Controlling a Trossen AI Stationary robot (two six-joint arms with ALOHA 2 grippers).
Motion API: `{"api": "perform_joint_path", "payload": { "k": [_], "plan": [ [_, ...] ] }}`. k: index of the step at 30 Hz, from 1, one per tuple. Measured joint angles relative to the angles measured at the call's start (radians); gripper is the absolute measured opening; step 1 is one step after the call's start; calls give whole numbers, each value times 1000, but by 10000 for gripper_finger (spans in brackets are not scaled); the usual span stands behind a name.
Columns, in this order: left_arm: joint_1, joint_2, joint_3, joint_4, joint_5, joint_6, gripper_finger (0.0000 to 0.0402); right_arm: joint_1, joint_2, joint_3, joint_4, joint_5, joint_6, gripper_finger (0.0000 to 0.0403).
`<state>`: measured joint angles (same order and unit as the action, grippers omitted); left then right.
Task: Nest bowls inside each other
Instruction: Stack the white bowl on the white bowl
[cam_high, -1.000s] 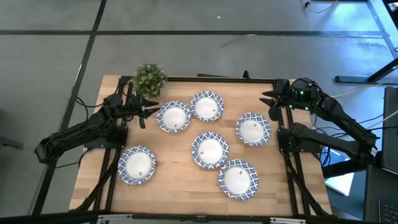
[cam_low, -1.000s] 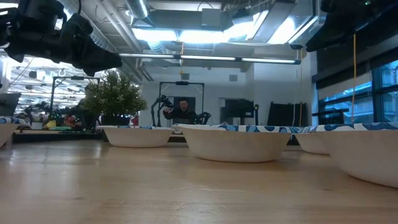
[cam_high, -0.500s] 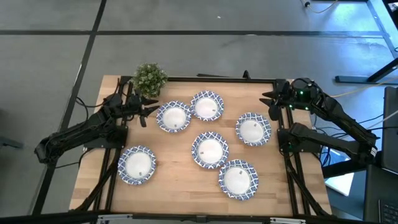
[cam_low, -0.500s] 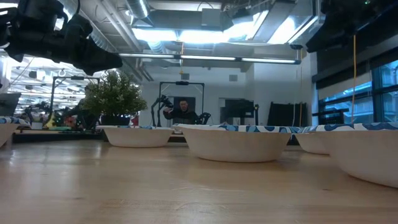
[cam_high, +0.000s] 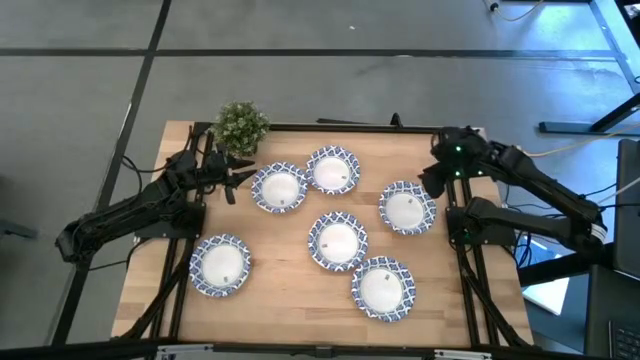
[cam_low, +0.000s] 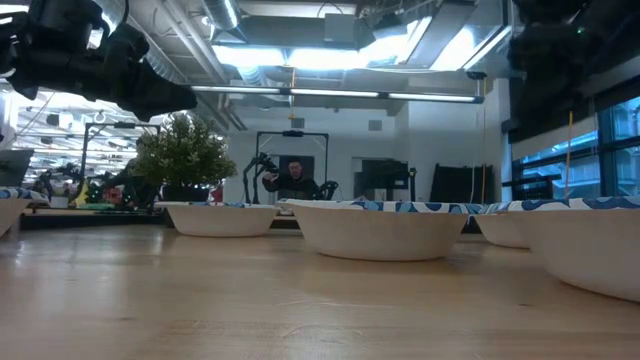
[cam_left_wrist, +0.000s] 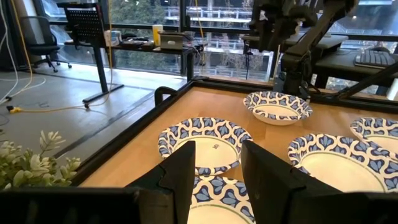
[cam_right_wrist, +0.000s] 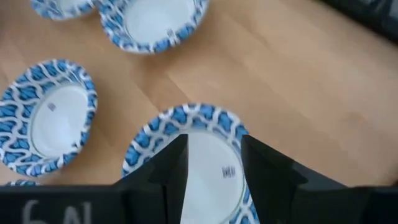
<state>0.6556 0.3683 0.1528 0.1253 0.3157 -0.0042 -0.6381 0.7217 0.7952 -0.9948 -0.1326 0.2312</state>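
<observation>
Six white bowls with blue-patterned rims stand on the wooden table: two at the far middle (cam_high: 279, 187) (cam_high: 333, 170), one at the right (cam_high: 407, 207), one in the centre (cam_high: 337, 241), two near the front (cam_high: 381, 288) (cam_high: 221, 265). My left gripper (cam_high: 238, 178) is open, level, just left of the far-left bowl (cam_left_wrist: 214, 190). My right gripper (cam_high: 430, 181) is open and tipped down above the far edge of the right bowl (cam_right_wrist: 199, 115), touching nothing.
A small green potted plant (cam_high: 241, 125) stands at the far left corner, just behind my left gripper. Black frame rails run along the table's left and right sides (cam_high: 462, 250). In the low view the bowls (cam_low: 380, 228) stand in a row across the table.
My right gripper has moved from the far right corner a little toward the near side and tipped downward, so it now stands over the right bowl. My left arm and all the bowls have stayed where they were.
</observation>
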Motion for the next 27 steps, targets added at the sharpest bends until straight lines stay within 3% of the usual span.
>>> {"api": "perform_joint_path", "payload": {
  "k": [10,27],
  "plan": [
    [0,0,0,0,-1,-38,124,0,109,0,-55,71,162,149],
    [0,0,0,0,-18,-76,124,0,235,-1,-83,95,99,150]
  ]
}}
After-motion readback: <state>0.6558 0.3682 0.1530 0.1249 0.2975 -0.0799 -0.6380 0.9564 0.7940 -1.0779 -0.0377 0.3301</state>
